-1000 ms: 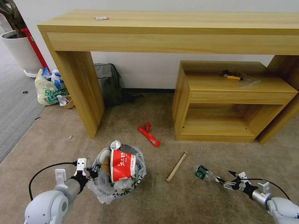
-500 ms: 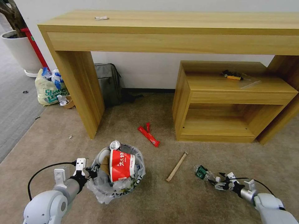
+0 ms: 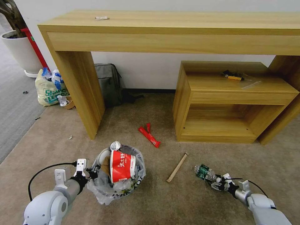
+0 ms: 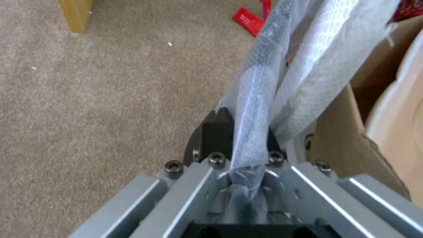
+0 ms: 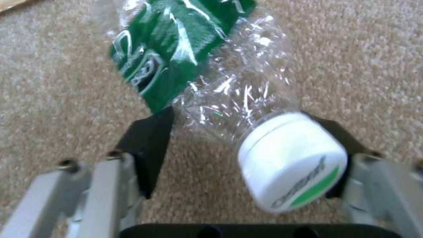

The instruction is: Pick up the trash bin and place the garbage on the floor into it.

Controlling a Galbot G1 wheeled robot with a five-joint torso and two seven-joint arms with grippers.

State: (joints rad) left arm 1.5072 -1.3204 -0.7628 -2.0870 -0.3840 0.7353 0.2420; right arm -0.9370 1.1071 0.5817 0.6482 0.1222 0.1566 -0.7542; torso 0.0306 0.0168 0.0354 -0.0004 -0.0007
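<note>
The trash bin (image 3: pixel 123 184), black with a printed plastic liner, stands on the beige floor (image 3: pixel 193 203) stuffed with a red cup and other litter. My left gripper (image 3: pixel 91 172) is shut on its near rim and liner (image 4: pixel 253 125). Garbage on the carpet: a crushed clear bottle (image 3: pixel 204 172) with a green label, a wooden stick (image 3: pixel 177 167) and a red wrapper (image 3: pixel 149 136). My right gripper (image 3: pixel 217 182) is low on the carpet and open. Its fingers (image 5: pixel 147 145) straddle the white-capped end of the bottle (image 5: pixel 238 86), with a gap on one side.
A long wooden desk (image 3: pixel 175 34) spans the back, with a low wooden shelf unit (image 3: pixel 225 103) under its right half. A grey backpack (image 3: pixel 108 84) leans by the desk leg. A shopping bag (image 3: pixel 48 89) and a white plant pot (image 3: pixel 22 51) stand at the left.
My right gripper has lowered onto the carpet at the bottle and now straddles its capped end. The left gripper and the bin have stayed put.
</note>
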